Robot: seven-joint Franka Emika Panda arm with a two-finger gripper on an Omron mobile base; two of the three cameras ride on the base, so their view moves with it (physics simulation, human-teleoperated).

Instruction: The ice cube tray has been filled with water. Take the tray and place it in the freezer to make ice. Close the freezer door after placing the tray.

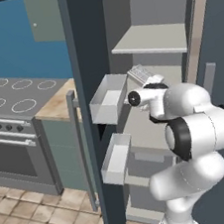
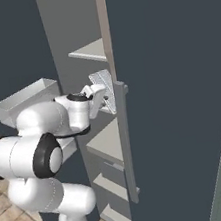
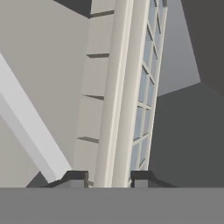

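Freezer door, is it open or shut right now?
Open. The freezer door stands swung out edge-on, its white bins facing the shelves, while the fingers hold the ice cube tray inside.

The freezer (image 1: 152, 58) stands open, with clear room between the upper shelf (image 1: 152, 39) and the shelf below (image 2: 107, 142), where the arm reaches in. The ice cube tray (image 1: 140, 74), tilted and clamped in the gripper (image 3: 108, 178), takes up part of that gap. On the left, the freezer door (image 1: 95, 111) with its white bins (image 1: 110, 99) crowds the opening; on the right, the other door's edge (image 2: 116, 96) narrows it.
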